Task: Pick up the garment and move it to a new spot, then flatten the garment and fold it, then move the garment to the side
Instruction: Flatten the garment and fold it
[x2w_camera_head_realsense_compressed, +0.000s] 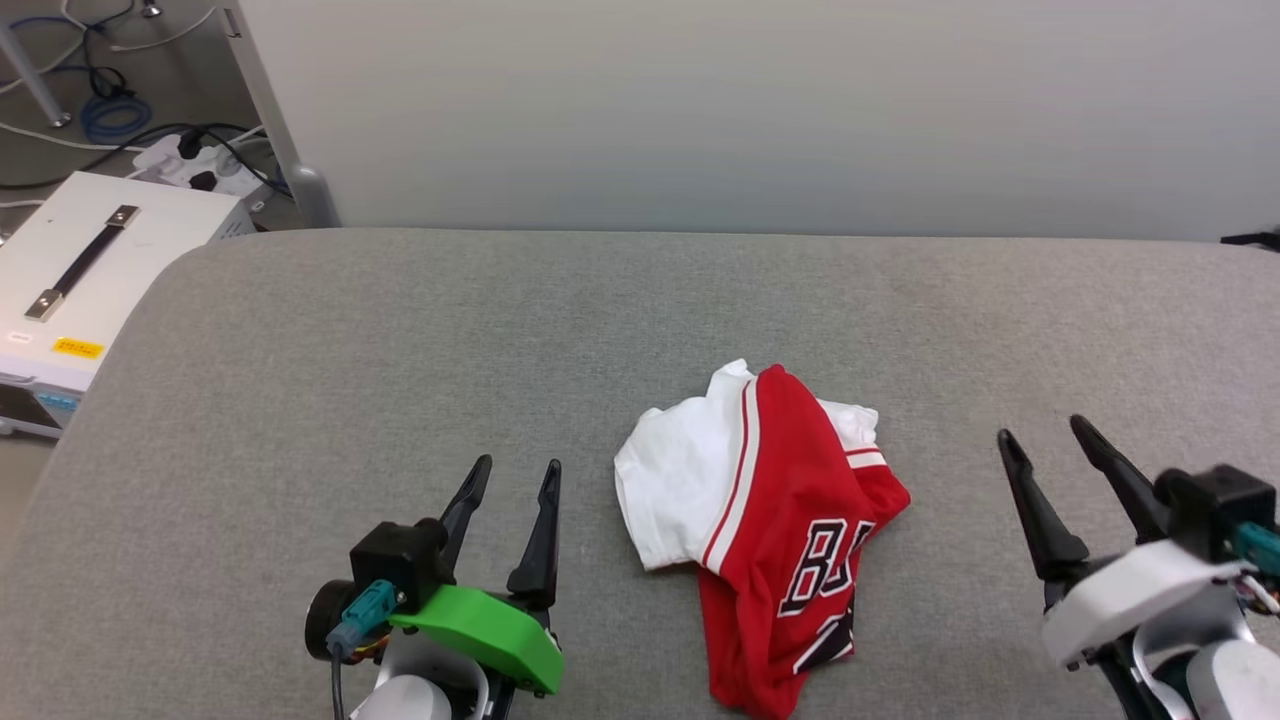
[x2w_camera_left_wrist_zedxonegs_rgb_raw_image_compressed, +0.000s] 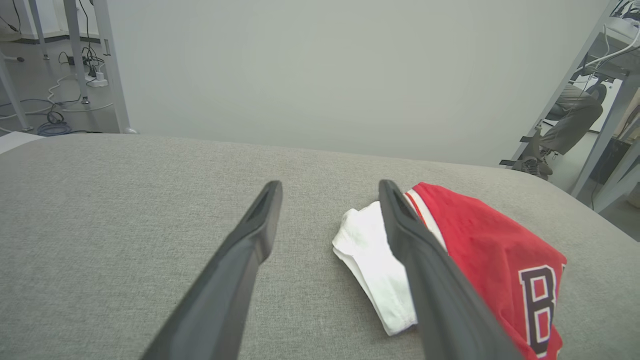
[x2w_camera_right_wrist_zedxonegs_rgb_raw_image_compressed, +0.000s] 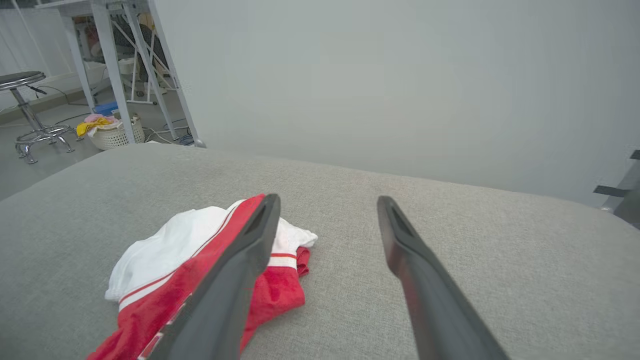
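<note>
The garment (x2w_camera_head_realsense_compressed: 770, 520), a red jersey with white sleeves and black lettering, lies crumpled in a heap on the grey padded table (x2w_camera_head_realsense_compressed: 400, 350), near its front middle. It also shows in the left wrist view as garment (x2w_camera_left_wrist_zedxonegs_rgb_raw_image_compressed: 480, 250) and in the right wrist view as garment (x2w_camera_right_wrist_zedxonegs_rgb_raw_image_compressed: 170, 265). My left gripper (x2w_camera_head_realsense_compressed: 515, 475) hovers open to the left of it, nothing between its fingers. My right gripper (x2w_camera_head_realsense_compressed: 1045, 435) stands open to the right of it, likewise holding nothing. Neither gripper touches the cloth.
A white equipment case (x2w_camera_head_realsense_compressed: 90, 270) with a black handle sits off the table's left edge, with cables and a power strip (x2w_camera_head_realsense_compressed: 200, 160) on the floor behind. A pale wall runs behind the table. A laundry basket (x2w_camera_right_wrist_zedxonegs_rgb_raw_image_compressed: 112, 132) and a stool (x2w_camera_right_wrist_zedxonegs_rgb_raw_image_compressed: 25, 100) stand far left.
</note>
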